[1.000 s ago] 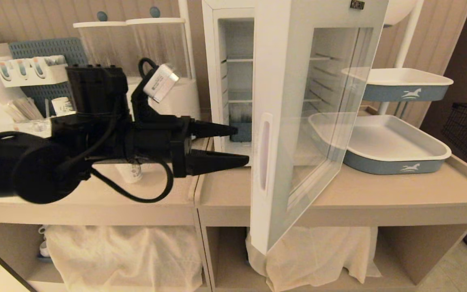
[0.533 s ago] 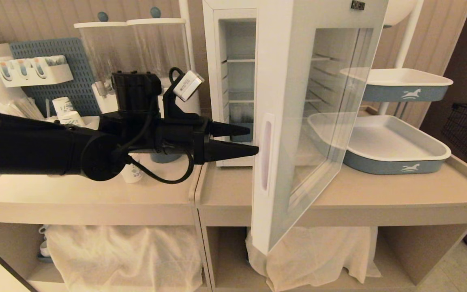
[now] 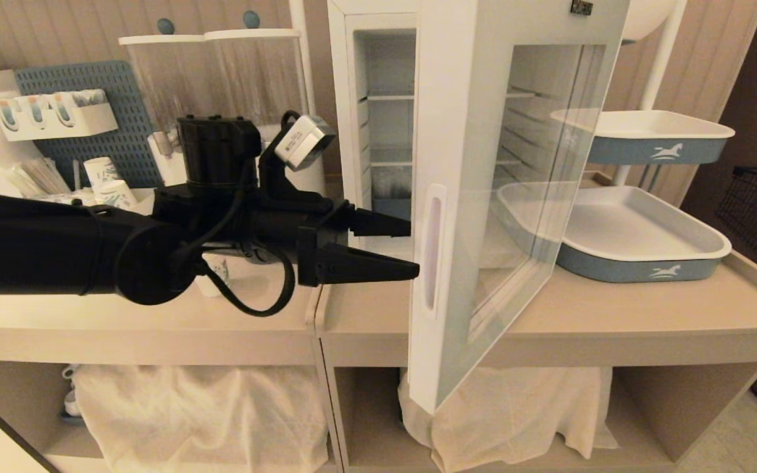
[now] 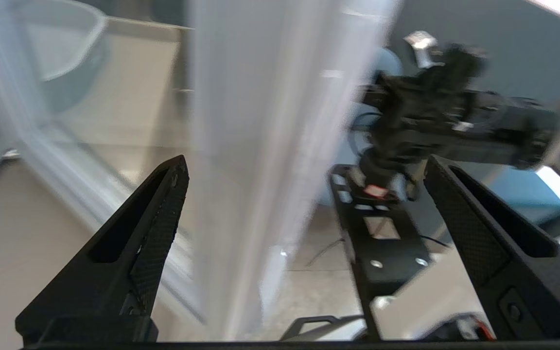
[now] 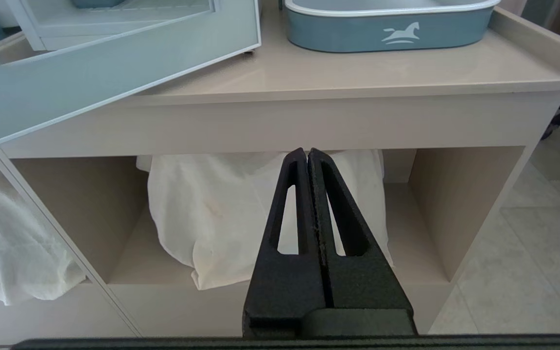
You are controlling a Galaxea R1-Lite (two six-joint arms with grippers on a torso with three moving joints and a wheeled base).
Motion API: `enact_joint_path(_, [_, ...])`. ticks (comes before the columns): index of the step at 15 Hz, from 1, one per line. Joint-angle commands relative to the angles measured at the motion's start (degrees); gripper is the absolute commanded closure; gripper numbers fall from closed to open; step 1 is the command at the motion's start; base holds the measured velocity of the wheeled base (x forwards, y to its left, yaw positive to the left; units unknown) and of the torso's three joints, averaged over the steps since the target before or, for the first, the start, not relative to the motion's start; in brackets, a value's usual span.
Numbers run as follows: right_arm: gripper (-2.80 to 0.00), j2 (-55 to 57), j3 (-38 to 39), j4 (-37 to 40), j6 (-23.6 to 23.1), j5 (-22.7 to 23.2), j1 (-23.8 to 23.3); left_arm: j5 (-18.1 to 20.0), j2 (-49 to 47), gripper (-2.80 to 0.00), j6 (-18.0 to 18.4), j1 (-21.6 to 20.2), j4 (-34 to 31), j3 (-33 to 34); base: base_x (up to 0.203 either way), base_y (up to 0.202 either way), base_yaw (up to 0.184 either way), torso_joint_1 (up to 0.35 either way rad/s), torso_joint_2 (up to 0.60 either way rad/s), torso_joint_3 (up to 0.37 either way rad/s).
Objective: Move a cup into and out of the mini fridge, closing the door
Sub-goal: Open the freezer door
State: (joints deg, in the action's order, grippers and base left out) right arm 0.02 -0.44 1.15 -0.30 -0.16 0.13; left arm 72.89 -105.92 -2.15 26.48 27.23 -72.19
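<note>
My left gripper reached level across the counter with its jaws wide and empty, tips just at the handle edge of the open door of the fridge. My arm hid most of the counter's left side, so I could not pick out the cup among the paper cups there — and the wrist view blurred the door edge between my fingers. My right gripper, out of the head camera's view, hung pressed shut and empty below the counter.
</note>
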Motion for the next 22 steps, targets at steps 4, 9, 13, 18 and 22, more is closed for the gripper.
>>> enact_joint_path(4, [0.0, -0.11, 0.0, 0.08, -0.05, -0.02, 0.04, 0.95, 3.65, -2.8, -0.2, 1.44, -0.1, 2.12, 0.0, 0.0, 0.0, 0.0, 0.0, 0.0])
enact_joint_path(9, [0.0, -0.11, 0.0, 0.08, -0.05, -0.02, 0.04, 0.22, 4.8, -2.8, -1.61, 6.02, 0.18, 3.01, 0.0, 0.0, 0.0, 0.0, 0.0, 0.0])
enact_joint_path(13, [0.0, -0.11, 0.0, 0.0, -0.05, -0.02, 0.04, -4.17, 2.87, -2.8, -2.79, 11.3, 0.27, 2.8, 0.0, 0.0, 0.0, 0.0, 0.0, 0.0])
enact_joint_path(18, [0.0, -0.11, 0.0, 0.0, -0.05, -0.02, 0.04, -8.55, -0.7, -2.8, -3.05, 17.91, 0.36, 1.09, 0.0, 0.0, 0.0, 0.0, 0.0, 0.0])
enact_joint_path(22, [0.0, -0.11, 0.0, 0.0, -0.05, -0.02, 0.04, -13.13, -4.73, -2.8, -3.14, 23.99, 0.35, -1.76, 0.0, 0.0, 0.0, 0.0, 0.0, 0.0])
